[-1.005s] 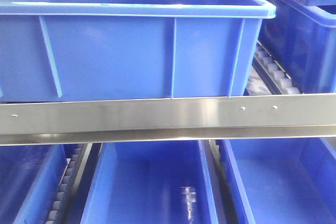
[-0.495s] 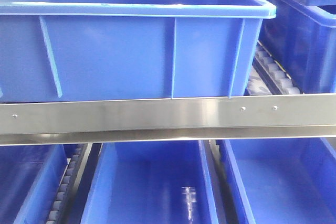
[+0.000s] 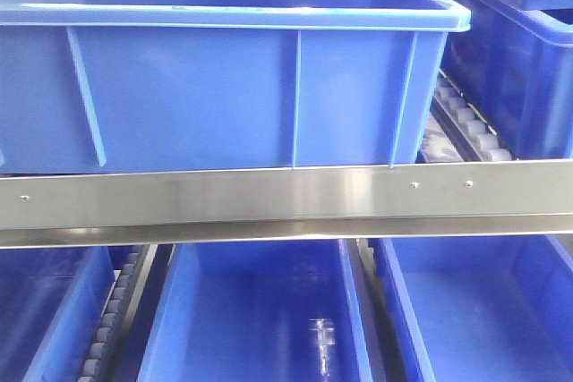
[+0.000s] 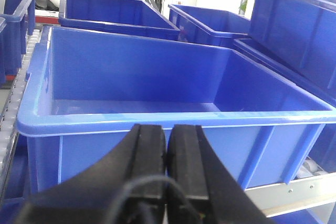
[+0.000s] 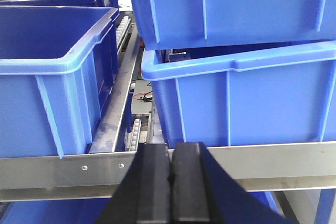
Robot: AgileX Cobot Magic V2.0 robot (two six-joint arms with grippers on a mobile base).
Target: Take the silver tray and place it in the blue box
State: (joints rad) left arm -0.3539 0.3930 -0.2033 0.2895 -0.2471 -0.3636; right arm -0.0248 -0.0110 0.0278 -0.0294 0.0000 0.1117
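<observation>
Large wide blue plastic crate with thick rolled rim and vertical side ribs (image 3: 224, 87) sits on upper shelf behind a brushed steel front rail (image 3: 286, 199), w/ narrower blue bins (image 3: 260, 319) on the level below. Left black gripper (image 4: 168, 145) hangs just in front of crate's near rim, pads pressed together, nothing between. Right black gripper (image 5: 170, 177) likewise closed on nothing, facing stacked blue crates (image 5: 247, 98) beside it. Silver tray not in any view.

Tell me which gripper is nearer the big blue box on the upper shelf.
Likely left. The left gripper, shut, faces the blue box head-on, just before its front rim. The right gripper, shut, points at the neighbouring stacked crates, the box off to its left.
</observation>
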